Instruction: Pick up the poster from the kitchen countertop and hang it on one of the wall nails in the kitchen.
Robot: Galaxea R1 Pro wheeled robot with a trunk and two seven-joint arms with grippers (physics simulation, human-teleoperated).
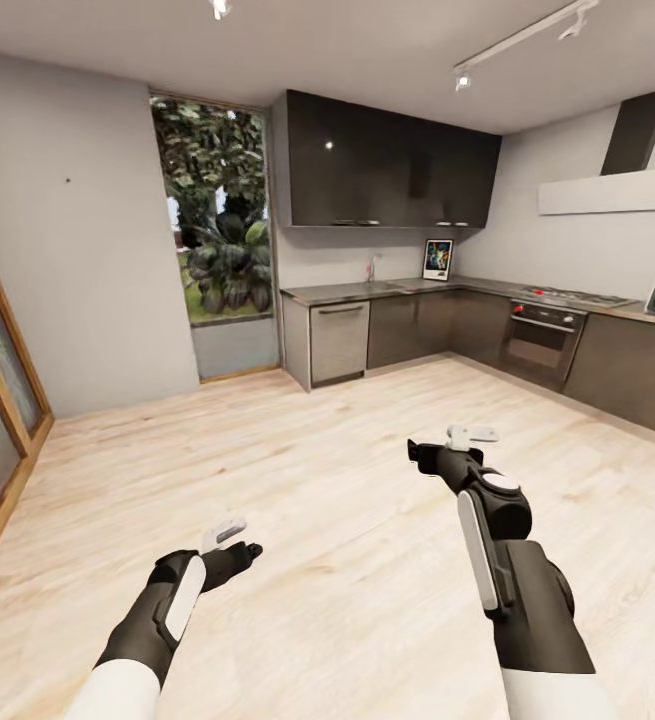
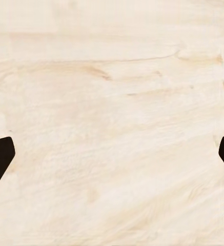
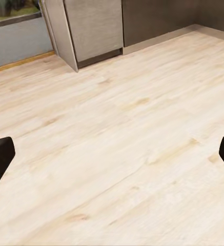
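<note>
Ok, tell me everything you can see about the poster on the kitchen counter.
The poster is a small upright rectangle in the head view, far across the wood floor. It has a thin dark frame, a pale inner border and a colourful picture on dark blue; details are too small to read. It stands on the grey kitchen countertop in the corner, apparently leaning against the pale back wall, below the dark upper cabinets and to the right of the tap. Nothing else appears to touch it.

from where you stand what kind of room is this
A home kitchen, most likely: a long grey steel L-shaped countertop on dark cabinets, a built-in black oven with a hob above it, and a tap at the sink. Pale wood plank floor throughout.
</note>
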